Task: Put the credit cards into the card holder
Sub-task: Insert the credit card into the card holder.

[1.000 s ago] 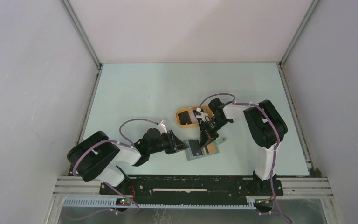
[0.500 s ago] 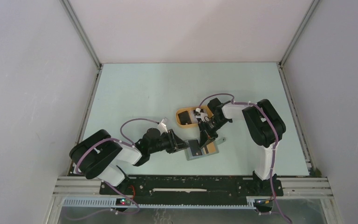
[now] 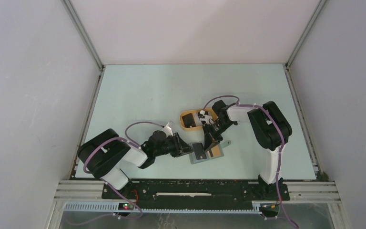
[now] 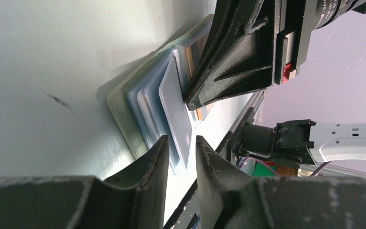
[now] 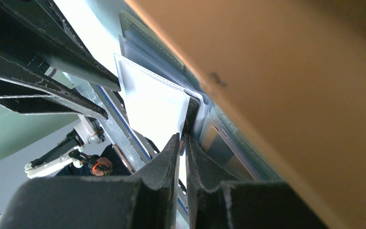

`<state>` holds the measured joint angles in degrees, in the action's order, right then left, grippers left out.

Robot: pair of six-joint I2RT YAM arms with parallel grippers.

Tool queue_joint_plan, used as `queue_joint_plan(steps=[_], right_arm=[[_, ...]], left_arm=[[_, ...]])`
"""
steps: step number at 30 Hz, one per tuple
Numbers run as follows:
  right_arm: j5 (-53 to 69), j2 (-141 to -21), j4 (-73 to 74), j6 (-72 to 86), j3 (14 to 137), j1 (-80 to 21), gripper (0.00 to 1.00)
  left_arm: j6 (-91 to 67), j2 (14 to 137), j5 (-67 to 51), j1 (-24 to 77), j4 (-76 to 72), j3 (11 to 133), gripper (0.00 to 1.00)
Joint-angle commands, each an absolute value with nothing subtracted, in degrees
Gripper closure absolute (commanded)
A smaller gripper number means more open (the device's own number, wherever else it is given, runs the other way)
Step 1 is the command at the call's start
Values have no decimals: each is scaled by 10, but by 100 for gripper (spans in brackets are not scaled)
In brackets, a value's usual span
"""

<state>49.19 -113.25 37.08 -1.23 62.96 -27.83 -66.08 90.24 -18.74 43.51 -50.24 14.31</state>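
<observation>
Step in hand: by my reading, working a card into a pocket of the opened card holder (image 3: 207,153), with both claws at it.
Left claw (image 4: 181,140): jaws a little apart at the holder's near edge, with the end of a pale leaf (image 4: 175,114) lying between them. No firm pinch showed.
Right claw (image 5: 183,137): jaws almost together, tips pressed at a pocket mouth directly ahead. What they nipped, I could not tell.
Pale leaf: whether a whitish card or a clear pocket sleeve, I could not tell.
Card holder contents: under the right claw lay a black card (image 3: 199,150), and beside it a tan card (image 3: 213,151).
Orange tray (image 3: 183,125): just behind the right claw, with a dark card (image 3: 191,119) and something whitish in it.
Next move, as I judged: slide the thin edge squarely into the pocket while the left claw steadied the holder, then go back to the tray.
</observation>
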Motion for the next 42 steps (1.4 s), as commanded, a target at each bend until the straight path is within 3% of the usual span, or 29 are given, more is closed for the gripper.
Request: queue_joint_plan(steps=[1, 29, 42], right_arm=[[472, -1148, 366, -19, 638, -277, 83], [479, -1142, 367, -26, 638, -275, 80], [528, -1071, 413, -118, 648, -241, 67]], left_arm=[[-661, 905, -198, 438, -519, 168, 69], [-660, 940, -219, 443, -519, 197, 74], [-657, 940, -225, 443, -526, 199, 75]])
